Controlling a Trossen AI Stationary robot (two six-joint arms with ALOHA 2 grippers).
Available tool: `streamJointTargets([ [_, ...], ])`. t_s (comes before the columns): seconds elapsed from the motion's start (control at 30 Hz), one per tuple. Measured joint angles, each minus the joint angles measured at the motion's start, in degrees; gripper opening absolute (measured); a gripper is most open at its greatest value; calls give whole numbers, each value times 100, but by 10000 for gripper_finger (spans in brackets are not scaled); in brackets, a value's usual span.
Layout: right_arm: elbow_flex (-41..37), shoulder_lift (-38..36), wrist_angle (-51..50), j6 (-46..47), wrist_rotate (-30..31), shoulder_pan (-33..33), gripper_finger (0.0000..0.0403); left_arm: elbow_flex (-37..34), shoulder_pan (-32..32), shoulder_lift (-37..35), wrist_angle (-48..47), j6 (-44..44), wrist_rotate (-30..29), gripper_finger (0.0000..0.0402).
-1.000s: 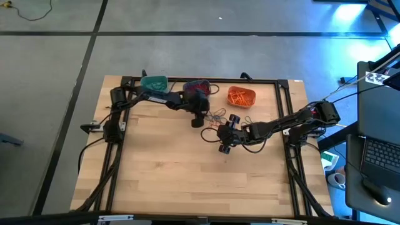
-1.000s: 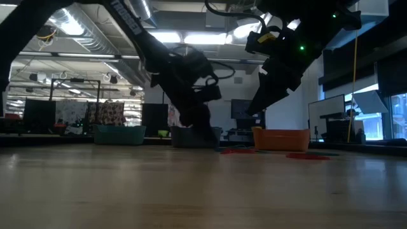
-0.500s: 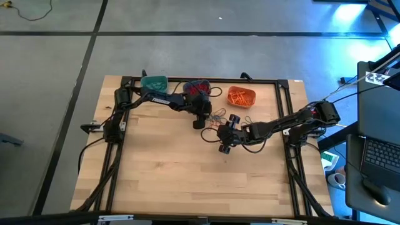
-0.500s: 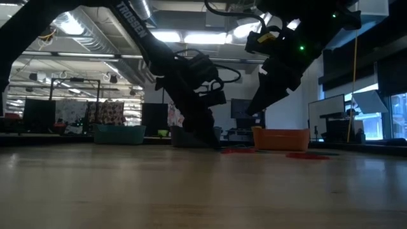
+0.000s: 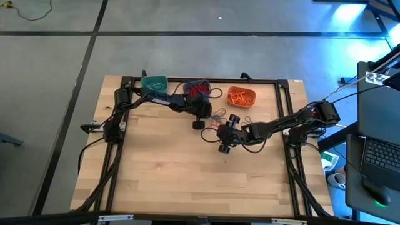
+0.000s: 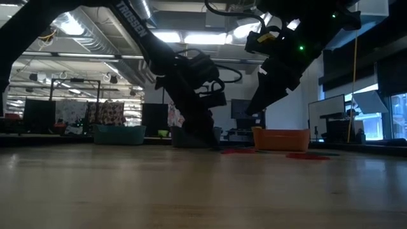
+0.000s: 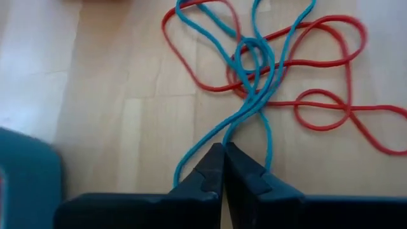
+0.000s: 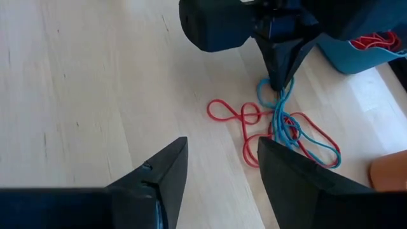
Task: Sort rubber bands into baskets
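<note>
Since the earlier frame, the left gripper [image 7: 222,166] has snapped closed on a blue band [image 7: 254,76] at centre frame, below the slate basket [image 5: 197,88]. Right gripper [image 8: 219,168] hangs open, empty. Risk: the entangled red band [image 7: 318,105] lifts along and gets missorted.
</note>
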Motion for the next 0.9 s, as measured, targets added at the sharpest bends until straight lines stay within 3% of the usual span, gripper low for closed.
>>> streamJointTargets([
  [0.33,0,1,-8,-12,-14,0,190,-35,-264,-255,-436,26,-989,2],
  [0.9,-4,1,-83,16,-109,1,190,-44,-1,-2554,-2647,258,-1038,1],
])
